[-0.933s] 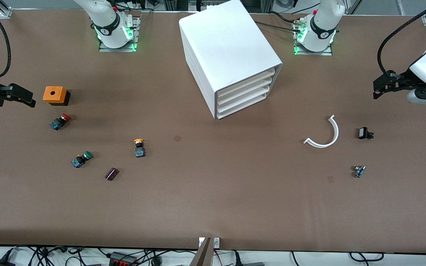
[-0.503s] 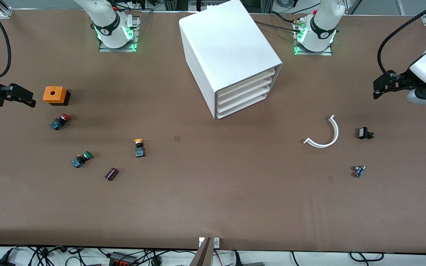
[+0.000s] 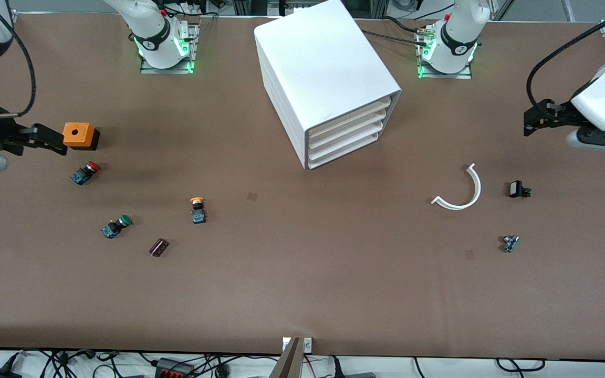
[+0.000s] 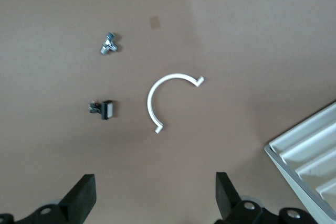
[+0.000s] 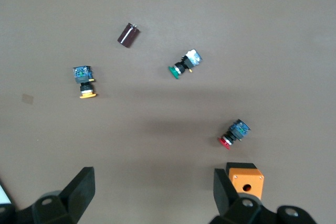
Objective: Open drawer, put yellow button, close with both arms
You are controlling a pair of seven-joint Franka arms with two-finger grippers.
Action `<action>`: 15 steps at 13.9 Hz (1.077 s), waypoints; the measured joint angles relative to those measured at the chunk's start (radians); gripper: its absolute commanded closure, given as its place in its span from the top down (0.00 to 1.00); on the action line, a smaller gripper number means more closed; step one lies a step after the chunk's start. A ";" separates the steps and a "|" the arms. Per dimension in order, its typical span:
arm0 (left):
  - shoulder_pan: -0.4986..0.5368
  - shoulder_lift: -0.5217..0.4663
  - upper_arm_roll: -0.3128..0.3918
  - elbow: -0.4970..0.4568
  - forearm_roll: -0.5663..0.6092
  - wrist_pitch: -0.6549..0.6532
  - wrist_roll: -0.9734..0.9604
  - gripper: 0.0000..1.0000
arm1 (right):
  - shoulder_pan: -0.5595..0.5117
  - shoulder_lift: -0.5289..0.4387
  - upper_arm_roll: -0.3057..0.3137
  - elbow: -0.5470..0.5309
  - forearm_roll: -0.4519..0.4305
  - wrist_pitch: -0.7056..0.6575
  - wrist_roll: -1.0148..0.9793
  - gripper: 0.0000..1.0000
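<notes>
No legible writing shows on the yellow button (image 3: 197, 209) or drawer (image 3: 348, 118).

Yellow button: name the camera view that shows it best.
The right wrist view: the yellow button lies unobstructed, with cap and blue body distinct. The front view shows it smaller, lying on its side on the table. The left wrist view misses it.
</notes>
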 measured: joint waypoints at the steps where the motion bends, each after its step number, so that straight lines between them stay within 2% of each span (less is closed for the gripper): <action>1: -0.003 0.013 -0.003 -0.001 -0.028 -0.022 0.000 1.00 | 0.015 0.018 0.001 -0.001 0.001 0.016 0.000 1.00; 4: -0.009 0.052 -0.015 -0.002 -0.178 -0.090 0.020 1.00 | 0.069 0.087 0.003 -0.003 0.003 0.042 0.000 1.00; 8: -0.002 0.114 -0.014 -0.007 -0.415 -0.153 0.170 1.00 | 0.145 0.177 0.005 -0.006 0.004 0.076 0.000 1.00; 12: 0.009 0.226 -0.014 -0.016 -0.648 -0.234 0.298 1.00 | 0.199 0.250 0.007 -0.009 0.009 0.128 0.000 1.00; 15: 0.022 0.325 -0.013 -0.053 -0.807 -0.248 0.447 1.00 | 0.212 0.303 0.007 -0.009 0.070 0.154 0.000 1.00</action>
